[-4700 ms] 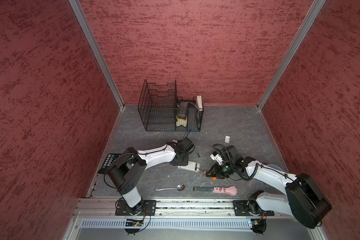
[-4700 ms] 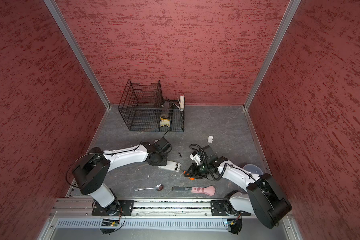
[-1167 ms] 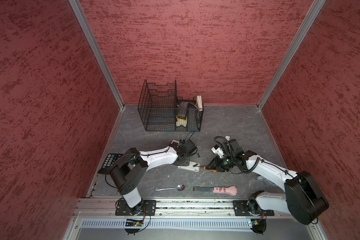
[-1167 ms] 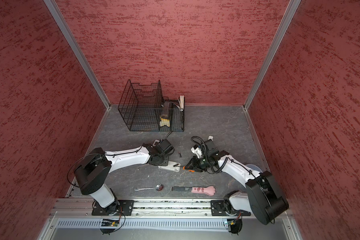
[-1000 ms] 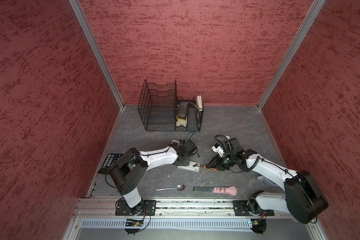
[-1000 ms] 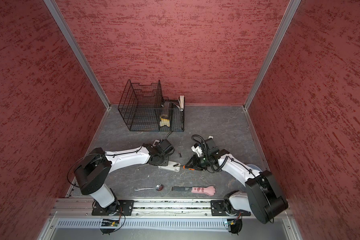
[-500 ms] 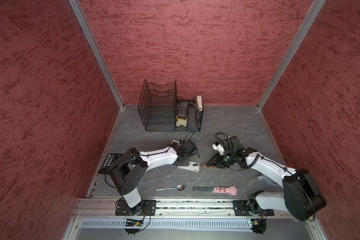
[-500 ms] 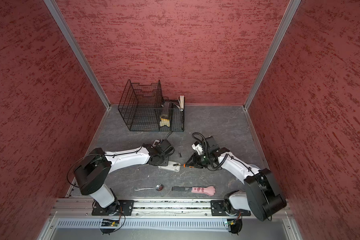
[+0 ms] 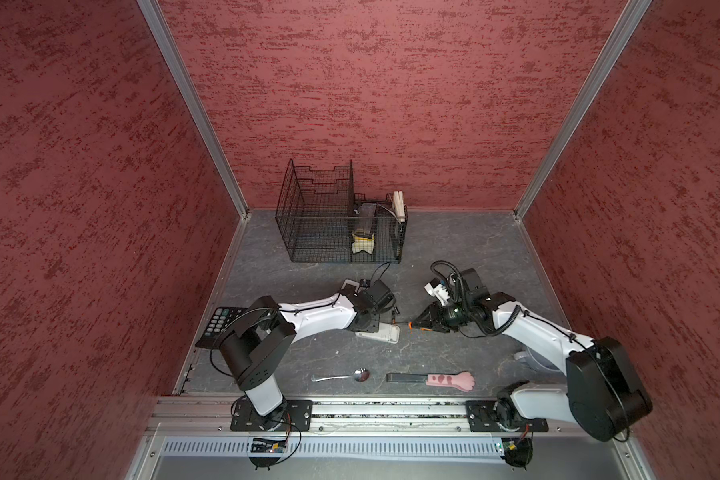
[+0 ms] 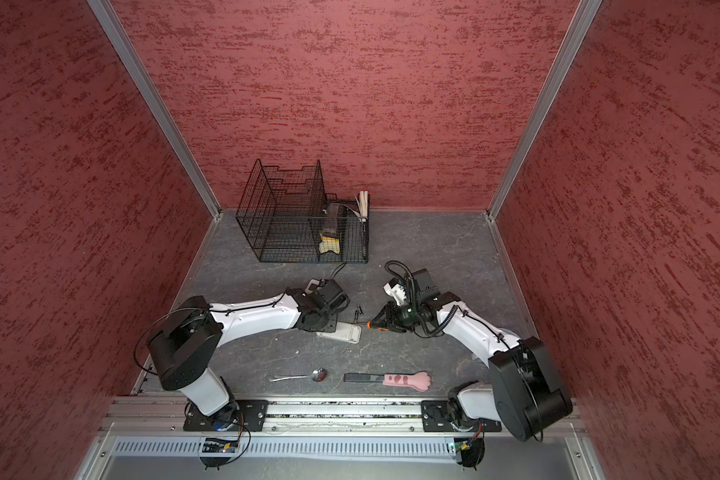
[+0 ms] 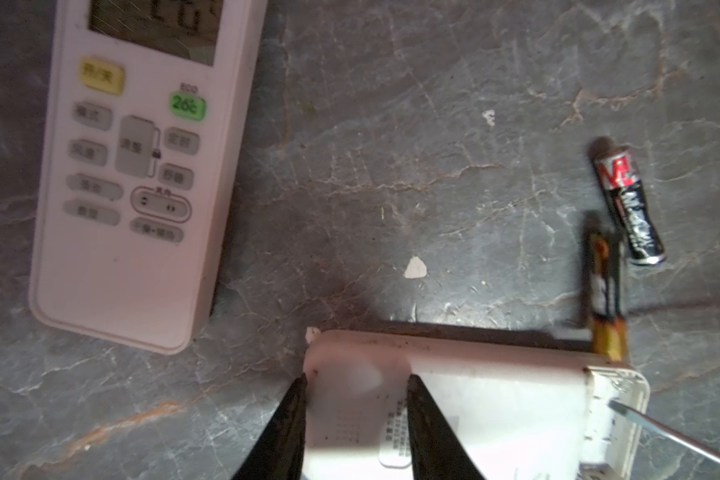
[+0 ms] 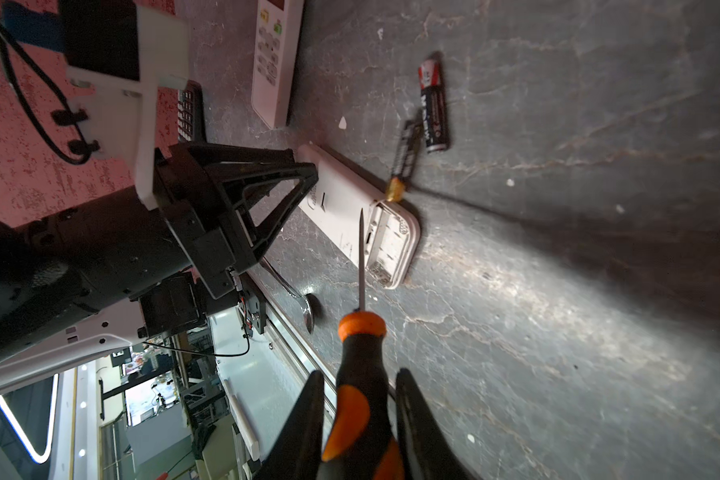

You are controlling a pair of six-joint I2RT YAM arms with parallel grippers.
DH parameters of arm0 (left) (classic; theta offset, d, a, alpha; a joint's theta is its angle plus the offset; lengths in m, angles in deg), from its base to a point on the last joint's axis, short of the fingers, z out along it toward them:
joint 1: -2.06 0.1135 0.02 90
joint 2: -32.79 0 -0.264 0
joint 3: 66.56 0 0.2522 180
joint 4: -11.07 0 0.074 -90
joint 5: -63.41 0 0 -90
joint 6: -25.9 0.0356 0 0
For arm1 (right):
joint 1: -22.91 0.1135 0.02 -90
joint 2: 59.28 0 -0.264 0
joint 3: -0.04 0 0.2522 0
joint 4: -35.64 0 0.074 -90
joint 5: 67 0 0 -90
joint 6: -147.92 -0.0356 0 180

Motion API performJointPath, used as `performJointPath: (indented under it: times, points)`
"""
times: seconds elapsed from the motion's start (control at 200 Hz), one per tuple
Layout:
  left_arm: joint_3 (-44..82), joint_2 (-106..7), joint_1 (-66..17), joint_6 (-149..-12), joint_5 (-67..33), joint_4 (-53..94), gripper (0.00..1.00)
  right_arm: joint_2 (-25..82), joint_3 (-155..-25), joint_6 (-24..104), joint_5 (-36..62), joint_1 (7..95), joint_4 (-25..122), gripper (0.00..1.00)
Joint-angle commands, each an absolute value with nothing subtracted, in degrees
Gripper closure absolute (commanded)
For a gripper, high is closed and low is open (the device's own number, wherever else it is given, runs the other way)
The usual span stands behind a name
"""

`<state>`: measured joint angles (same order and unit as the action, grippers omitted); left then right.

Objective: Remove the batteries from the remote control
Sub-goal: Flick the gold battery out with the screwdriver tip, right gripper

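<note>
On the table (image 9: 454, 249), the left claw (image 11: 356, 378), part open, pins the remote (image 11: 495, 407) by its end; the right claw (image 12: 358, 374), reaching in low, clamps the screwdriver (image 12: 360, 345), tip at the open bay. Two batteries (image 11: 626, 199) lie just beside the remote.

2 batteries (image 11: 626, 203) on the table (image 9: 454, 249), just behind the remote control (image 9: 385, 333).

A: Free room?
B: Bare grey stone-patterned floor (image 9: 466, 249) right of the black wire basket (image 9: 308, 224).
A: Obstacles?
B: Two batteries, one black and gold, one black and red, just beside the open end of the white face-down remote (image 11: 495, 415); orange-and-black-handled screwdriver (image 12: 360, 374) shaft over that end; second white remote (image 11: 142, 187) near; silver spoon (image 9: 360, 375), pink paw-shaped scraper (image 9: 449, 380) toward the front rail (image 9: 391, 409).
</note>
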<state>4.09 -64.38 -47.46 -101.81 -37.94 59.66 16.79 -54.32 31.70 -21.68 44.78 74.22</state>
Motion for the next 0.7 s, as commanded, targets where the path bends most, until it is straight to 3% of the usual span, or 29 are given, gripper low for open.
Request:
performJointPath:
  times: [0.0,0.185,0.411,0.691]
  points:
    - [0.64,-69.07,-48.24,-102.38,-33.78,60.34,0.61,16.12,-56.23,33.74,-22.63,43.98,73.72,1.0]
    - [0.75,-68.56,-48.29,-102.61,-34.12,60.79,0.6,15.83,-56.61,34.42,-22.48,43.46,74.58,1.0]
    - [1.88,-64.88,-47.43,-102.8,-33.85,61.59,0.49,14.09,-55.74,33.29,-19.53,43.15,74.14,1.0]
    - [2.73,-58.54,-45.09,-102.42,-32.83,62.73,0.44,3.96,-49.95,23.69,3.84,42.38,67.79,1.0]
